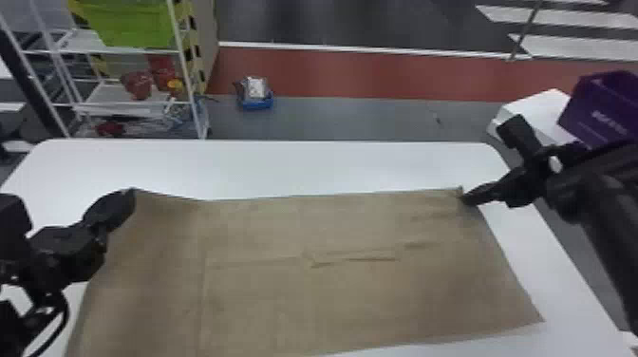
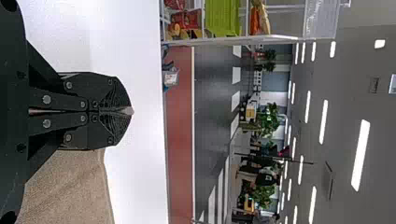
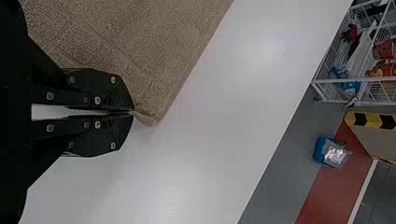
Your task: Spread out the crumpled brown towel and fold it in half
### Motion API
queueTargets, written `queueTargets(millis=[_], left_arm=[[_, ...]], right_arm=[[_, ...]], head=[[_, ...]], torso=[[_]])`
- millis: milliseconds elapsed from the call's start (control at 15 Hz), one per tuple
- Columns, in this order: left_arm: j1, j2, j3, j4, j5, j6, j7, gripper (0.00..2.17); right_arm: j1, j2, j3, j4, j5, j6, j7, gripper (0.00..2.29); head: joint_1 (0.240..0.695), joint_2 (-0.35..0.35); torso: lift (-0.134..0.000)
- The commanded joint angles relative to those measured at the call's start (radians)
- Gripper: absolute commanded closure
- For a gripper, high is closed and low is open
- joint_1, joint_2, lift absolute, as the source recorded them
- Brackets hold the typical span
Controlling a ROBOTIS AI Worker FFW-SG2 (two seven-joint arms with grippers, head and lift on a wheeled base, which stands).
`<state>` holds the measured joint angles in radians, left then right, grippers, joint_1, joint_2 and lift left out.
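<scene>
"Grip report?"

"My left pincer (image 2: 132,111) hovers empty by the brown towel's far left corner, my right pincer (image 3: 133,112) pinches the towel by its far right corner, fingers pressed together."

"What could go wrong?"

"That bite looks thin; an uneven pull could slip a corner and skew the fold."

"Where's the rest?"

"Spread between both pincers and toward the near side, nearly flat on the bench (image 1: 294,166)."

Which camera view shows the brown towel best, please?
The head view: it shows the towel spread across the table, creases included. The left wrist view shows part of one edge; the right wrist view, one corner.
</scene>
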<state>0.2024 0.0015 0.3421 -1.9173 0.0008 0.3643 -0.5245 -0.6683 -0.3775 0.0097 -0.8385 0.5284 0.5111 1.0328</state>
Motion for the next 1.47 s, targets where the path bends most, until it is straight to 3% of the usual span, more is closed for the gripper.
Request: queueTargets(millis=[0, 67, 133, 200, 267, 600, 800, 1000, 1200, 1400], left_arm=[[-0.008, -0.004, -0.009, 0.003, -0.007, 0.000, 0.003, 1.43], [-0.011, -0.004, -0.015, 0.007, -0.016, 0.000, 0.004, 1.25], [-0.017, -0.004, -0.023, 0.012, -0.033, 0.000, 0.006, 0.94], [-0.026, -0.004, -0.032, 0.020, -0.056, 0.000, 0.004, 0.44], [-0.037, -0.004, -0.038, 0.034, -0.079, 0.000, 0.006, 0.17], [-0.092, -0.004, -0.068, 0.067, -0.226, 0.018, 0.003, 0.14], [-0.135, 0.008, -0.064, 0.067, -0.271, 0.034, -0.011, 0.14], [-0.241, 0.021, -0.054, 0.129, -0.381, 0.147, -0.134, 0.14], [-0.270, 0.052, -0.055, 0.135, -0.432, 0.261, -0.289, 0.14], [-0.290, 0.054, -0.071, 0.159, -0.489, 0.292, -0.298, 0.14]], right_arm=[[0.006, -0.001, -0.002, -0.005, -0.001, -0.006, 0.003, 1.33], [0.010, -0.001, -0.002, -0.008, -0.002, -0.009, 0.004, 1.33], [0.012, -0.001, -0.007, -0.011, -0.004, -0.012, 0.006, 1.33], [0.013, -0.001, -0.008, -0.013, -0.013, -0.012, 0.013, 1.33], [0.013, -0.001, -0.010, -0.014, -0.015, -0.015, 0.015, 1.33], [0.030, -0.009, -0.024, -0.034, -0.021, -0.012, 0.027, 1.33], [0.041, -0.009, -0.030, -0.048, -0.021, -0.009, 0.038, 1.33], [0.061, -0.006, -0.033, -0.077, -0.024, 0.010, 0.043, 1.33], [0.087, -0.009, -0.040, -0.102, -0.024, 0.013, 0.046, 1.33], [0.104, -0.008, -0.056, -0.111, -0.021, -0.002, 0.046, 1.33]], head=[[0.695, -0.079], [0.695, -0.079], [0.695, -0.079], [0.695, -0.081], [0.695, -0.083], [0.695, -0.083], [0.695, -0.086], [0.695, -0.081], [0.695, -0.076], [0.695, -0.077]], torso=[[-0.124], [-0.124], [-0.124], [-0.124], [-0.124], [-0.124], [-0.124], [-0.124], [-0.124], [-0.124]])
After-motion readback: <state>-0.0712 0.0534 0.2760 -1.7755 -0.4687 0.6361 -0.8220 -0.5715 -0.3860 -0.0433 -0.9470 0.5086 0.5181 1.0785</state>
